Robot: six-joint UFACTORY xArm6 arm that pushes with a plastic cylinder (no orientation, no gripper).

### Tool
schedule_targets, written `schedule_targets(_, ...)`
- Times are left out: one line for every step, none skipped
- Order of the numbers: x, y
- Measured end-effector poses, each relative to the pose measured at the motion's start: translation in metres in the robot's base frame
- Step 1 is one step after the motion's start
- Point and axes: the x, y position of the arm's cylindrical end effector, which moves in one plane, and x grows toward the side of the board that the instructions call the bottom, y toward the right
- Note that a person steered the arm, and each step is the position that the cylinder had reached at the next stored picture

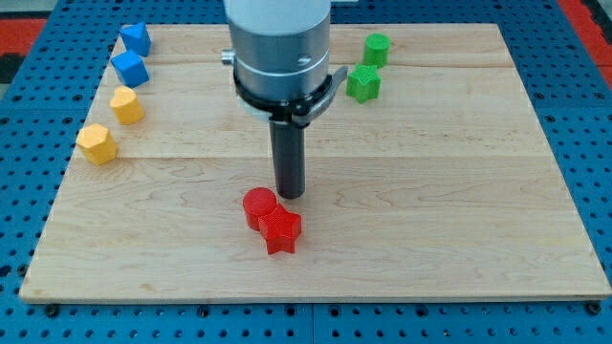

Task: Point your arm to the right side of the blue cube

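- My arm carried no hand, so there was nothing to open, close or grip; it ended in a dark rod under a grey cylinder [277, 53].
- My tip [290, 196] stood on the table [459, 210] near the middle, holding nothing.
- The tip sat just above and slightly to the view's right of the red cylinder [257, 205]; I could not tell whether the two touched.
- A red star [281, 230] lay against that cylinder on its lower right, below the tip.
- The blue cube [129, 69] was at the view's upper left, well apart from the tip, which lay far to the cube's right and lower down the table.
- A second blue block [136, 39], its shape unclear, sat just above the cube.
- Two yellow blocks followed down the left edge: one [126, 104] below the cube, another [97, 144] lower and further left.
- A green cylinder [377, 49] and a green star [363, 83] stood at the upper right, near each other.
- I could read no brand, label or writing anywhere.
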Motion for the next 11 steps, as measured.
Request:
schedule_targets(0.0, 0.0)
schedule_targets(-0.001, -0.001)
schedule_targets(-0.001, -0.001)
schedule_targets(-0.001, -0.001)
schedule_targets(-0.001, -0.002)
schedule_targets(-0.001, -0.002)
schedule_targets(-0.027, -0.008)
schedule_targets(-0.062, -0.043)
schedule_targets(-0.083, -0.075)
schedule_targets(-0.111, -0.096)
schedule_targets(-0.153, -0.14)
